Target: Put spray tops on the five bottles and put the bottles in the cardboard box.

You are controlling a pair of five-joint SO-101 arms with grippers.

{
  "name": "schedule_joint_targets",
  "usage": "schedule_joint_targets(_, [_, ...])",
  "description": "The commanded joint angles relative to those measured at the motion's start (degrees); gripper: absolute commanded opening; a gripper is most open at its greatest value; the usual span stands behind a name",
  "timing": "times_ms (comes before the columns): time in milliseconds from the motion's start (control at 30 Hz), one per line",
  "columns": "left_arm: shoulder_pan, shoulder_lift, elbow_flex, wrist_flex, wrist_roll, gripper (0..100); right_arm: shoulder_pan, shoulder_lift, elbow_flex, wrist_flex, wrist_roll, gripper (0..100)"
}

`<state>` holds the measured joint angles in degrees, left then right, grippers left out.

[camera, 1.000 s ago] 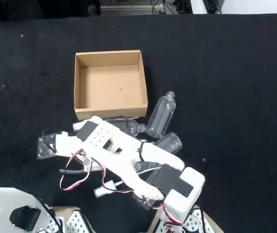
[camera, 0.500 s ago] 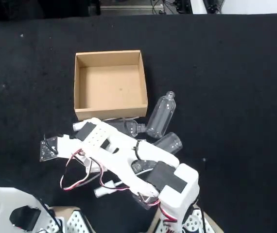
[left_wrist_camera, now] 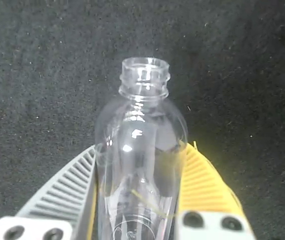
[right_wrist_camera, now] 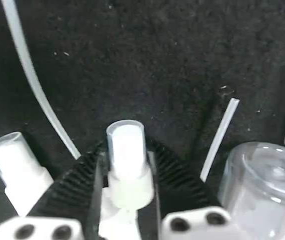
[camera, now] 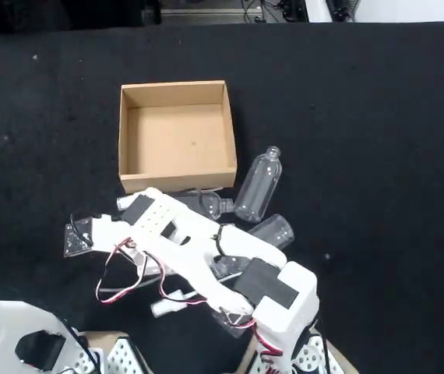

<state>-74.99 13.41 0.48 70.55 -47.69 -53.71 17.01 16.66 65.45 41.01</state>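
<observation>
My left gripper [left_wrist_camera: 140,155] is shut on a clear bottle [left_wrist_camera: 140,130]. Its open neck has no top and points away from the wrist, above the black mat. My right gripper [right_wrist_camera: 126,155] is shut on a white spray top [right_wrist_camera: 126,165] between its black fingers. In the high view the right arm [camera: 199,249] stretches left across the near table, with its gripper end [camera: 78,234] left of the bottles. The cardboard box [camera: 126,136] stands open behind it. Clear bottles lie just right of the box's near corner: one [camera: 258,185] slanted, one [camera: 209,204] against the box, one [camera: 273,230] partly under the arm.
Another white spray top [right_wrist_camera: 15,165], a clear bottle [right_wrist_camera: 265,180] and two thin dip tubes [right_wrist_camera: 32,75] lie close around my right gripper. A loose spray top [camera: 171,304] lies near the front edge. The left arm's base [camera: 19,339] sits at the lower left.
The right arm has shifted slightly. Its elbow block has drawn a little left and its gripper end has nudged right. Box and bottles have not moved.
</observation>
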Motion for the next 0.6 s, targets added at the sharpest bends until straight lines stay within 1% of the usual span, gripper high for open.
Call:
schedule_joint_targets(0, [0.0,-0.7,-3.3,-0.4,-0.6,3,1.1,-9.2,-1.7,-1.1,-4.8,1.1])
schedule_joint_targets(167, [0.0,-0.7,-3.4,-0.4,-0.4,3,1.1,-17.2,-2.7,-2.9,-14.9,1.1])
schedule_joint_targets(267, [1.3,-2.1,-3.6,0.3,0.0,3,3.7,-22.7,-6.7,-2.5,-19.1,1.1])
schedule_joint_targets(433, [6.0,-10.3,-3.5,3.6,6.1,3,10.4,-33.0,-14.2,-2.4,-26.0,1.1])
schedule_joint_targets(500, [8.6,-15.0,-2.6,4.0,8.2,3,13.4,-36.6,-17.5,-1.8,-29.0,1.1])
schedule_joint_targets(567, [12.1,-19.9,-0.3,3.8,12.0,3,16.4,-39.3,-21.3,-0.5,-31.6,1.1])
